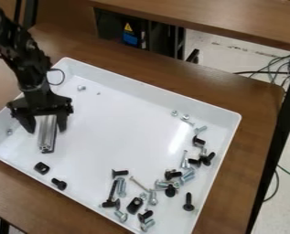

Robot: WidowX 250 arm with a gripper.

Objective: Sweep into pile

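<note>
Gripper (46, 130) is clamping a metal bar (47, 137) between parted fingers; the bar's slimness is likely risking the black nut (42, 168) slipping past.

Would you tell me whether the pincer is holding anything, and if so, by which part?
The pincer appears to hold the silvery metal bar by its upper end, leaving the lower end free.

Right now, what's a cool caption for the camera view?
Black gripper with a silver metal bar between its fingers, over a white tray of black and silver screws.
</note>
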